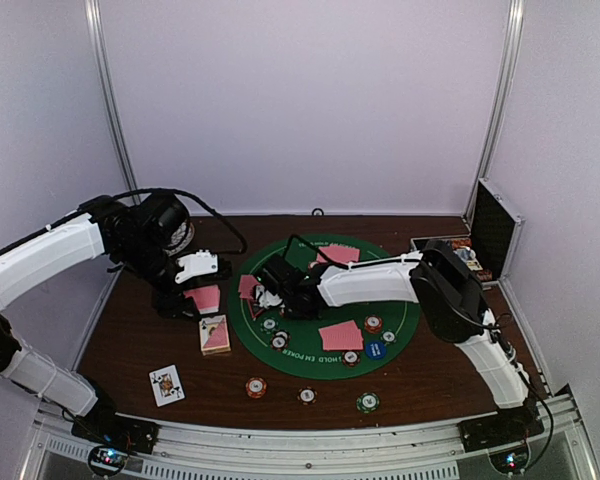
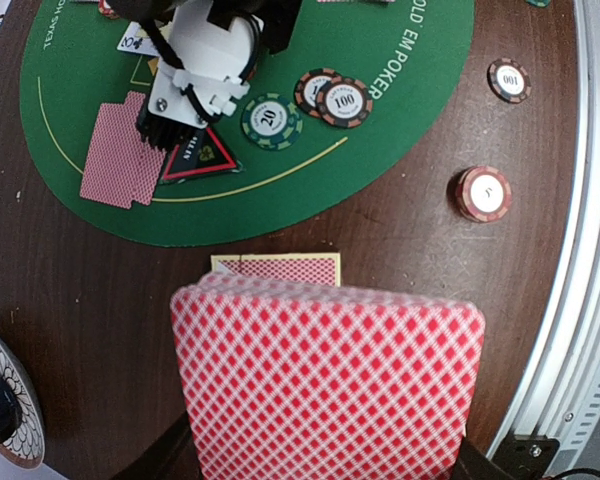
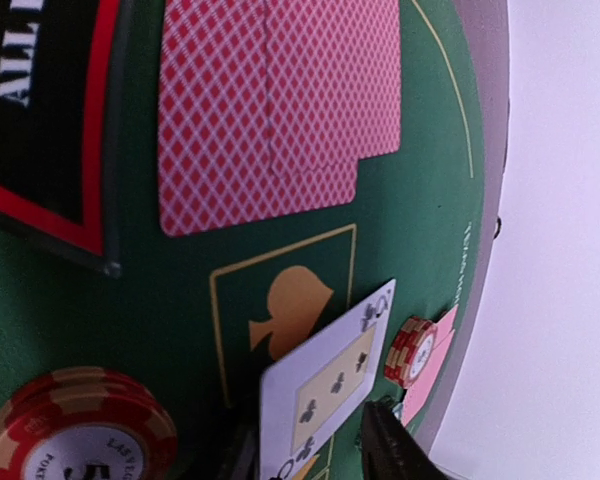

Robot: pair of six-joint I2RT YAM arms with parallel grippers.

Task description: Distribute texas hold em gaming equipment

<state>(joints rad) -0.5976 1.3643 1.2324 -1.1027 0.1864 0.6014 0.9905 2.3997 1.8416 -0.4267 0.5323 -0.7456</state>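
Note:
My left gripper point(image 2: 320, 450) is shut on a stack of pink-red-backed cards point(image 2: 325, 385), held above the brown table to the left of the green mat point(image 1: 400, 325). My right gripper point(image 3: 315, 445) hangs low over the mat's left part, its jaws apart. A face-up clubs card point(image 3: 325, 395) lies tilted between them, and no finger presses on it. Two face-down cards point(image 3: 280, 100) and a red-edged triangle point(image 3: 40, 110) lie just beyond. Striped chips point(image 2: 343, 101) lie on the mat, with a green chip point(image 2: 271, 121) beside the triangle point(image 2: 195, 155).
A boxed deck point(image 1: 215, 335) and a face-up card point(image 1: 166, 384) lie on the table at the front left. Loose chips point(image 1: 255, 387) sit near the front edge. The open chip case point(image 1: 480, 245) stands at the back right. A patterned plate point(image 2: 5, 420) is under my left wrist.

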